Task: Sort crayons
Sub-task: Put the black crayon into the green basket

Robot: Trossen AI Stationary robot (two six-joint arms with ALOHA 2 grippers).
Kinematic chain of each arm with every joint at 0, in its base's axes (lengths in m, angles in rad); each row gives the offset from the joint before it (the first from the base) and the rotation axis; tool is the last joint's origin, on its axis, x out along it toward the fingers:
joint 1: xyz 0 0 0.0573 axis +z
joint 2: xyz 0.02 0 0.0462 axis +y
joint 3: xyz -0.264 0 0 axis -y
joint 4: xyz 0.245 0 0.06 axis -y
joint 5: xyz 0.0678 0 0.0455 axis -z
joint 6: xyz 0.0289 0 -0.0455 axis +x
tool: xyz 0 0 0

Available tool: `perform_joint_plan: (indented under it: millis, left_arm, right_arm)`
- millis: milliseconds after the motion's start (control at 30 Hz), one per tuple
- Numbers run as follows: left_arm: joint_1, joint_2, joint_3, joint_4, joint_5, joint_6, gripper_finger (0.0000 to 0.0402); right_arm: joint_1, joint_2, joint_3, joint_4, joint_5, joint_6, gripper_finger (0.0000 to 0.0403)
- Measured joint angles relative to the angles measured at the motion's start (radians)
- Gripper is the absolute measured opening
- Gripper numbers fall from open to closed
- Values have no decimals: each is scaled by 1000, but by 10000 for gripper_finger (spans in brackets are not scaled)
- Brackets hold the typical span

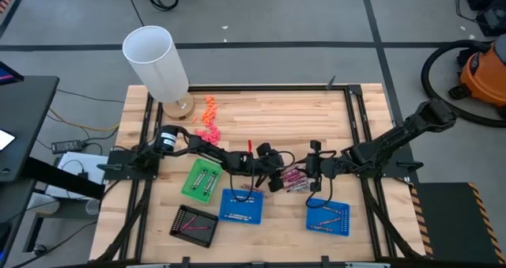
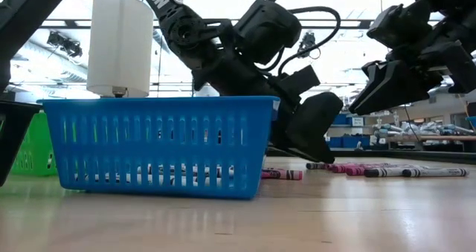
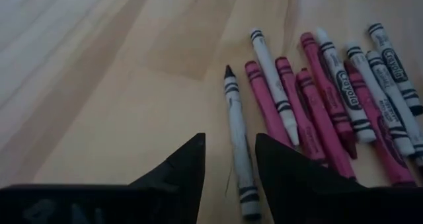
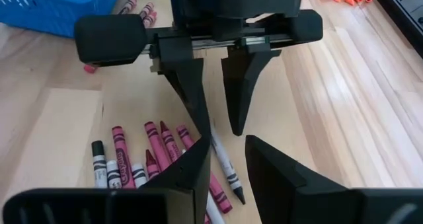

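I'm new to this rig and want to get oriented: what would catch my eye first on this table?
The two dark arms meet at the table's middle, the left claw open astride a grey crayon, the right claw close opposite. Under them lies a loose heap of pink and grey crayons. Behind, a tall white cylinder stands at the far left corner, and blue baskets sit along the near edge.

Crayons (image 3: 317, 98): pink, maroon, silvery-grey, black-banded wrappers. Counter (image 1: 261, 114): pale wood planks. Baskets: two blue (image 1: 242, 206), one green (image 1: 202, 179), one black (image 1: 194, 224). Cylinder (image 1: 156, 61): white. Chunky bits (image 1: 209, 119): orange, pink. Grippers (image 4: 215, 121): black.
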Motion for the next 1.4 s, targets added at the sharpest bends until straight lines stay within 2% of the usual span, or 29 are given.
perform_joint_plan:
  millis: [333, 500, 1133, 1233, 1400]
  left_arm:
    - [2, -3, 3, -77, 0, -32, 143]
    - [10, -7, 6, -126, 35, -56, 142]
    - [1, -5, 3, -135, 39, -88, 140]
    - [0, -4, 2, -136, 39, -89, 124]
    - [-1, -4, 1, -141, 38, -92, 70]
  right_arm:
    - [0, 0, 0, 2, 0, 0, 106]
    - [0, 0, 0, 3, 0, 0, 106]
    - [0, 0, 0, 3, 0, 0, 106]
    - [0, 0, 0, 3, 0, 0, 106]
    - [0, 0, 0, 3, -1, 1, 106]
